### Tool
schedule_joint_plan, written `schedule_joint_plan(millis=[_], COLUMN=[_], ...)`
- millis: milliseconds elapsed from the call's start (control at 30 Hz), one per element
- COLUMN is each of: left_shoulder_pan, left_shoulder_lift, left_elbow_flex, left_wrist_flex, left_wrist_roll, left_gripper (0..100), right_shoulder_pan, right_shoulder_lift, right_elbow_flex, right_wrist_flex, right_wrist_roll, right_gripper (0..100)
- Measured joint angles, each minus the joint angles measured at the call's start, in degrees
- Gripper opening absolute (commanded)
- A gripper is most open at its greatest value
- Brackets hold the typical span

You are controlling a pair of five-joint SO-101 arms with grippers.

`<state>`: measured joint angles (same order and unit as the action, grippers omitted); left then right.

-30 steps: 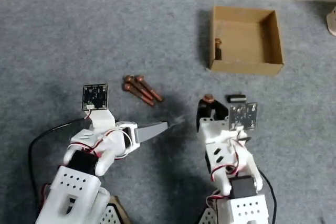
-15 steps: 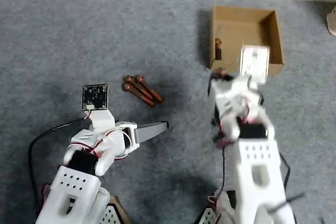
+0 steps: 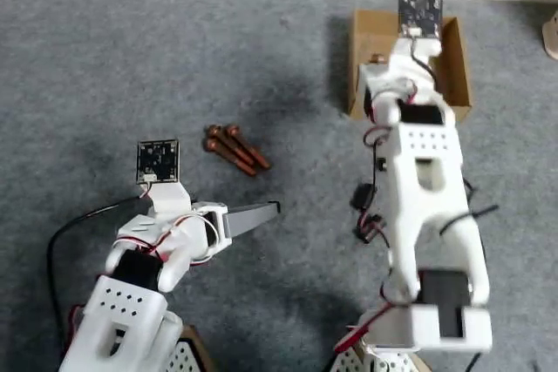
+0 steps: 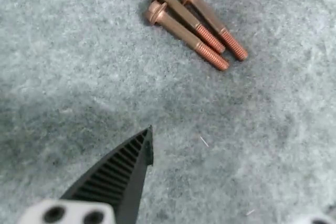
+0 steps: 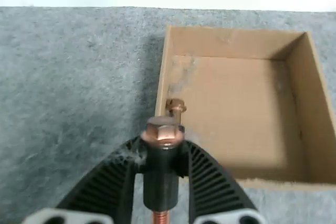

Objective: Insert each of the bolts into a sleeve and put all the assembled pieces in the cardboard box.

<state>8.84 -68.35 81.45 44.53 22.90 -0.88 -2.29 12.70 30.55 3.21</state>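
One sleeved bolt (image 5: pixel 160 177) lengthwise in right pincer (image 5: pixel 161 144), head toward box (image 5: pixel 162 77).

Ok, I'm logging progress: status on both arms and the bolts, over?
Right jaws shut on sleeved bolt at cardboard box rim. Left jaws open, near three loose bolts. One assembled piece in box. No obstruction.
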Motion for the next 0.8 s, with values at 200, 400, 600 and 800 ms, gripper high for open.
schedule_joint_plan(millis=[200,400,600,800], left_shoulder_pan=[0.0,0.0,0.0,0.0], left_shoulder_lift=[0.0,0.0,0.0,0.0], left_elbow_flex=[0.0,0.0,0.0,0.0], left_wrist_flex=[0.0,0.0,0.0,0.0], left_wrist_roll=[0.0,0.0,0.0,0.0], left_gripper=[54,54,54,54], right_shoulder_pan=[0.97,0.97,1.49,3.87], right_shoulder_lift=[14.15,25.67,34.37,42.11], right_elbow_flex=[-14.07,-25.85,-31.91,-36.66], right_wrist_flex=[0.0,-0.09,-0.09,-0.09], right_wrist_roll=[0.09,0.09,0.09,0.09], right_gripper=[0.5,0.5,0.5,0.5])
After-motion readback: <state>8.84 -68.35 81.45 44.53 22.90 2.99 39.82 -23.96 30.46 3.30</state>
